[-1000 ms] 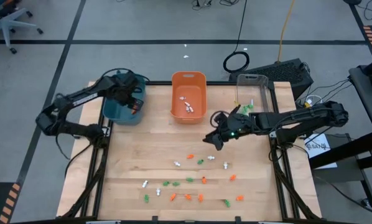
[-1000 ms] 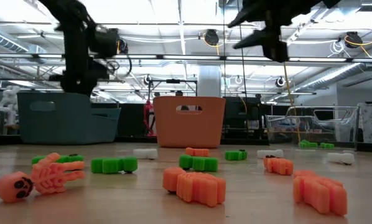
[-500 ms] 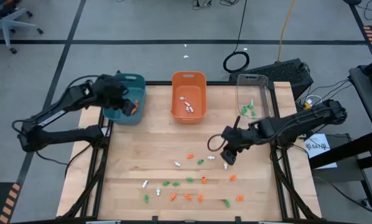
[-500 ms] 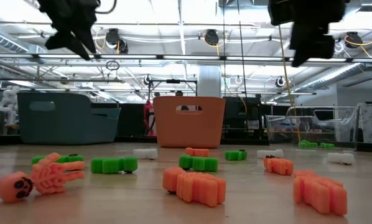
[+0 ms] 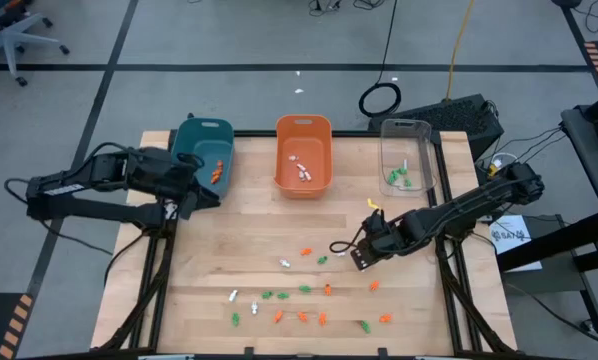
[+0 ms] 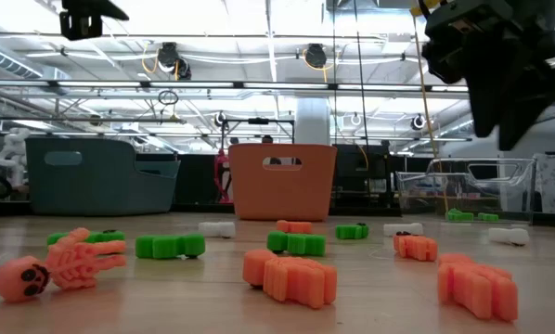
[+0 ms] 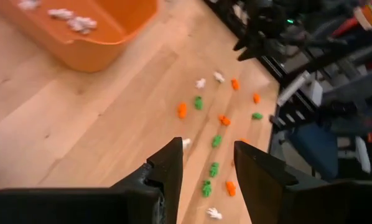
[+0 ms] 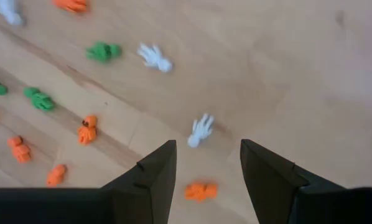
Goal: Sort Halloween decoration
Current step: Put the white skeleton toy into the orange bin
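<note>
Halloween decoration point(image 8: 200, 129), a white trinket, lies on the table point(image 8: 285, 74) just ahead of the empty, parted right claw point(image 8: 203, 163).

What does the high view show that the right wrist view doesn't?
High only: the teal bin, orange bin and clear bin, plus the left hand near the teal bin. Right wrist only: the right hand open and empty, close above a white trinket. Both: orange, green and white trinkets scattered on the table.
</note>
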Controlling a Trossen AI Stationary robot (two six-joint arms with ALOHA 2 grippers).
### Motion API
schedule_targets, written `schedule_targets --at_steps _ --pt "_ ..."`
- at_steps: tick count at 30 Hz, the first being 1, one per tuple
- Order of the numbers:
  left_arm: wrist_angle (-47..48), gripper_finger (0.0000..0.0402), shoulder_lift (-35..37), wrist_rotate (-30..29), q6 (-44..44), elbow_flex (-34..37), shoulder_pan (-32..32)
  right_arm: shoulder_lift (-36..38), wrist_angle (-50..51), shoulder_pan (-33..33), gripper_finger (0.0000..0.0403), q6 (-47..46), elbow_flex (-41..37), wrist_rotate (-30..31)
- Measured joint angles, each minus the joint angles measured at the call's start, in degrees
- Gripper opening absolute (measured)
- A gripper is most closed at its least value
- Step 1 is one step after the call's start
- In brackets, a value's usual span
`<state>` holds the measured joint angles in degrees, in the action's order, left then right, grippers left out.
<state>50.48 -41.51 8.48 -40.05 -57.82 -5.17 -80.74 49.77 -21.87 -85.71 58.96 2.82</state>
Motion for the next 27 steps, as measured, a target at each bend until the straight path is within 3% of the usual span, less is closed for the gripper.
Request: schedule_targets --at_steps 6,12,27 --pt "-4.18 0.0122 -3.92 -7.82 -0.12 0.00 9.21 -5.12 -4.77 -2.25 0.0162 -13.29 0.00 -2.67" --pt "-11.39 0.0116 -8.60 -14.68 -0.11 0.00 14.81 -9.20 -8.73 -3.05 0.0162 -14.17 0.00 -4.38" --pt "-13.60 0.0116 -14.37 -15.35 -0.30 0.00 16.96 -17.58 -9.06 -2.74 0.0162 -12.60 0.00 -4.27"
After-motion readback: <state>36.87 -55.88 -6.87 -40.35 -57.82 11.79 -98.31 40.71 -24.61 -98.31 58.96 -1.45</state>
